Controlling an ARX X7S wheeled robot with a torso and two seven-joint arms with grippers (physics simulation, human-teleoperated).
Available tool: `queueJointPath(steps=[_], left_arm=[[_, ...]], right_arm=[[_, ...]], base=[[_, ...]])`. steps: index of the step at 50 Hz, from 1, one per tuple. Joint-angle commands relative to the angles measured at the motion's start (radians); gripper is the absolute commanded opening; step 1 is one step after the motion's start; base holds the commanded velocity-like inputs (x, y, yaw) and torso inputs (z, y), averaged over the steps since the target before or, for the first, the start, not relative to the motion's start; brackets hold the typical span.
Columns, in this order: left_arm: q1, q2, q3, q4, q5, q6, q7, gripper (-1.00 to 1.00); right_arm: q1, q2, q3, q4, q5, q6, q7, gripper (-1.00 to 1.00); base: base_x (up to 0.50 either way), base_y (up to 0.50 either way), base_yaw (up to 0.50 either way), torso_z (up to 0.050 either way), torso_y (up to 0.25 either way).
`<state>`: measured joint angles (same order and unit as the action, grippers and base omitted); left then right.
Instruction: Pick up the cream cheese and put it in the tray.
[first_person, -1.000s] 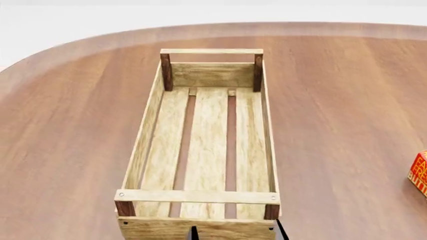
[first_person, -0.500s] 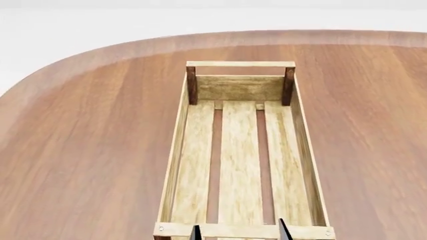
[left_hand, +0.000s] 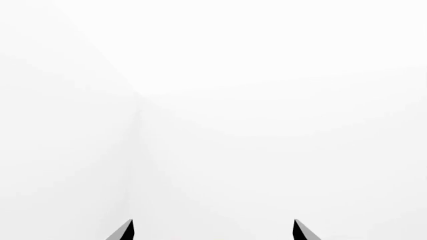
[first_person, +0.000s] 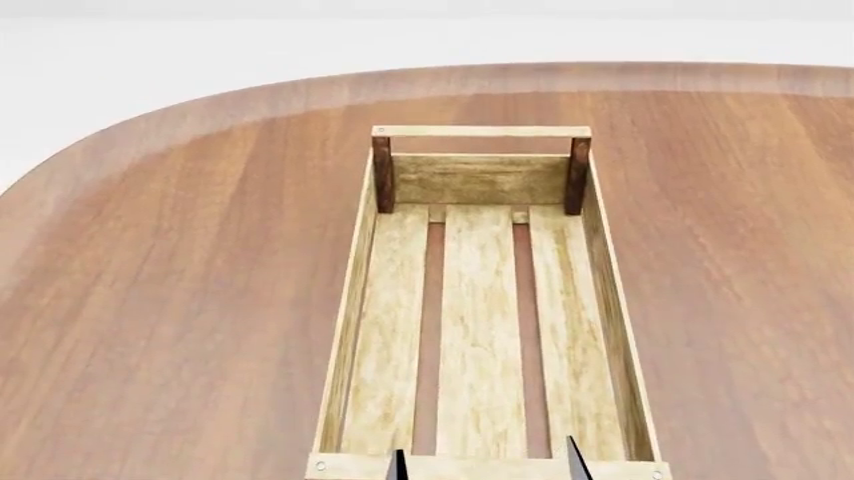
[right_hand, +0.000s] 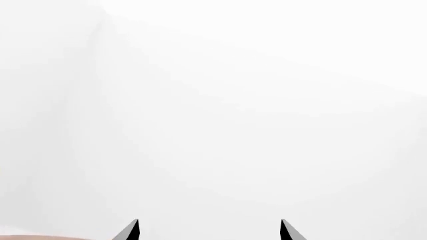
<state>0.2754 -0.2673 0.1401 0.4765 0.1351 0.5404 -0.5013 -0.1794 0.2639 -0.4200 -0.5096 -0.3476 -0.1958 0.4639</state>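
Note:
The tray (first_person: 360, 300), a long pale slatted wooden crate with dark corner posts, lies empty on the brown table in the middle of the head view, running away from me. The cream cheese is out of view in every frame. My left gripper (left_hand: 213, 231) shows only its two fingertips, far apart, against blank white, so it is open with nothing between them. The right gripper (right_hand: 209, 231) looks the same: open, empty, facing white. Two dark pointed tips (first_person: 396, 464) poke up at the bottom edge of the head view, over the tray's near end.
The round-edged wooden table (first_person: 160, 280) spreads to both sides of the tray. Its curved far edge (first_person: 200, 105) meets plain white background. A thin brown sliver of table (right_hand: 33, 237) shows in a corner of the right wrist view.
The head view has swung: the tray has slid right and lower in the picture, and the red-orange box at the right edge has dropped out of sight. Over the last half second the shift is slight.

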Motion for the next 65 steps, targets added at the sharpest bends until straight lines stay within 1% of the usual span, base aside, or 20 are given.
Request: queueJointPath(steps=[1,33,65], left_arm=[[0.001,-0.004,0.003,0.002,0.001,0.0,-0.007,1.0],[-0.002,-0.016,0.012,0.002,0.004,-0.001,-0.023,1.0],[-0.003,-0.028,0.021,-0.001,0.005,0.0,-0.037,1.0]], right_arm=[[-0.001,0.007,-0.005,-0.007,0.0,-0.003,0.006,1.0],[0.009,0.018,-0.019,0.001,-0.002,-0.003,0.02,1.0],[0.015,0.027,-0.023,0.0,0.013,0.014,0.032,1.0]], base=[[0.0,0.0,0.0,0.0,0.0],[0.03,0.0,0.0,0.0,0.0],[0.1,0.0,0.0,0.0,0.0]])
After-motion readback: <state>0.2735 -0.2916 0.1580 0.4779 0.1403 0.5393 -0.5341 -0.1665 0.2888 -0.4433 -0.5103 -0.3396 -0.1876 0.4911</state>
